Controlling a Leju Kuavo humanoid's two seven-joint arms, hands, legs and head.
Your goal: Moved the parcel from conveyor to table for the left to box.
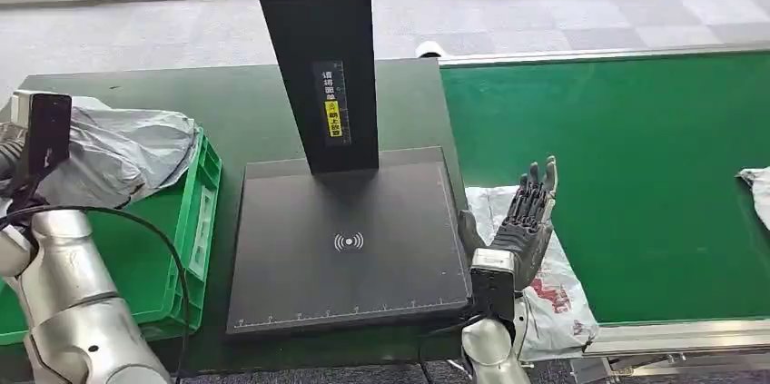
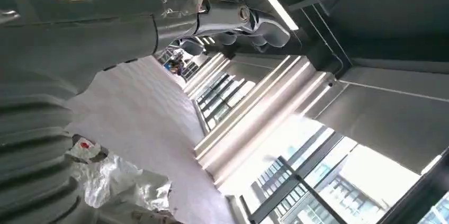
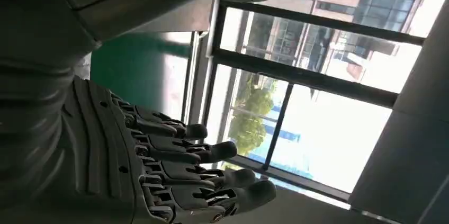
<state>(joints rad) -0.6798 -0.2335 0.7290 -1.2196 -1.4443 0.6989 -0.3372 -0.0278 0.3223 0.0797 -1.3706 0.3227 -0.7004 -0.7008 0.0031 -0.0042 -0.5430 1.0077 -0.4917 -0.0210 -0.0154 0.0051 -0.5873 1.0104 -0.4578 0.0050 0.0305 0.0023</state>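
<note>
A: Where's the parcel (image 1: 545, 289) now?

B: On the near edge of the green belt (image 1: 636, 175), just beside the black scanner plate (image 1: 350, 243). It's a white poly mailer with some red print, soft and creased, lying flat. Its long axis looks to run from the robot out across the belt, though the arm covers part of it, so I'd hedge on that.

A: And the right hand (image 1: 527, 221)?

B: Raised above the parcel, palm turned in toward the plate, fingers (image 3: 212, 152) stretched out and slightly apart. It holds nothing. The parcel lies beneath and a little to the outer side of the hand, so I judge the hand must turn down before it can close on the film.

A: Which arm is nearer?

B: The right, by far. The left arm (image 1: 64, 311) is well apart, on the other side of the plate, by the green crate (image 1: 195, 211).

A: Left hand (image 2: 32, 144)?

B: Its wrist view shows the ribbed grey cover and crinkled grey film (image 2: 114, 181) close by, but not how the fingers lie. I cannot tell whether it grips anything.

A: What's over the crate?

B: A grey bag (image 1: 127, 152), limp and wrinkled, over the far end. The crate is hard plastic; the plate is matte black, with a dark post (image 1: 322, 57) rising from it. The dark surface (image 1: 254, 103) carries both.
</note>
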